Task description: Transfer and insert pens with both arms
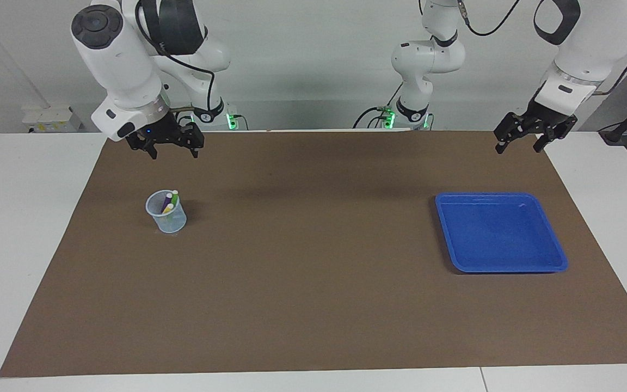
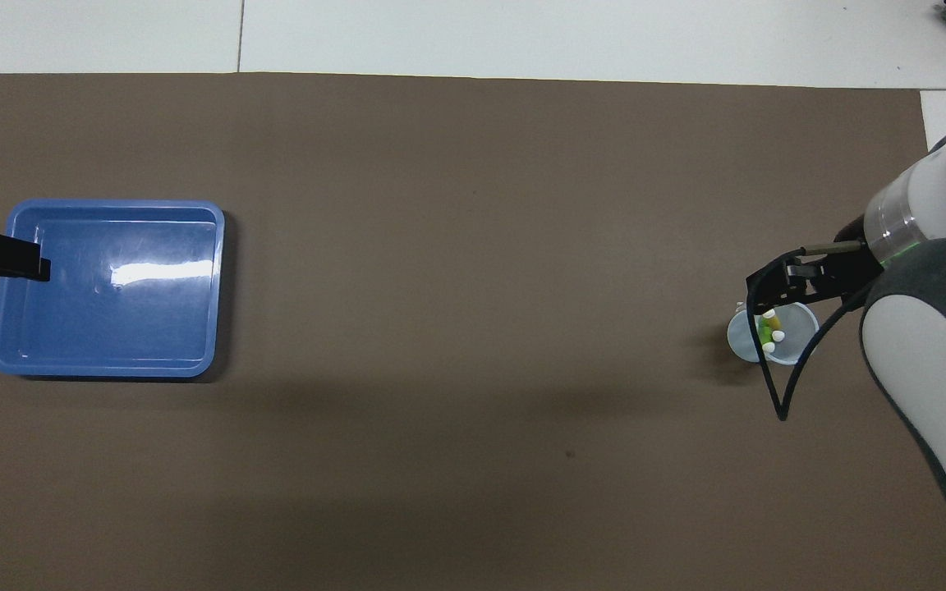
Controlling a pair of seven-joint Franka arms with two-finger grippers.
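Note:
Three pens stand together in a clear plastic cup (image 1: 165, 213) on the brown mat toward the right arm's end: purple (image 1: 167, 201), green (image 1: 174, 196) and yellow (image 1: 168, 208), pale ends up. The cup (image 2: 793, 332) and the pens (image 2: 768, 328) also show in the overhead view. My right gripper (image 1: 174, 148) is open and empty, raised in the air, apart from the cup; in the overhead view it (image 2: 773, 289) overlaps the cup's rim. My left gripper (image 1: 520, 145) is open and empty, raised over the mat's edge by the blue tray (image 1: 501, 232).
The blue tray (image 2: 112, 328) holds nothing and lies toward the left arm's end; the left gripper (image 2: 39, 264) overlaps its edge in the overhead view. The brown mat (image 1: 313, 272) covers most of the white table. Black cables hang from the right arm near the cup.

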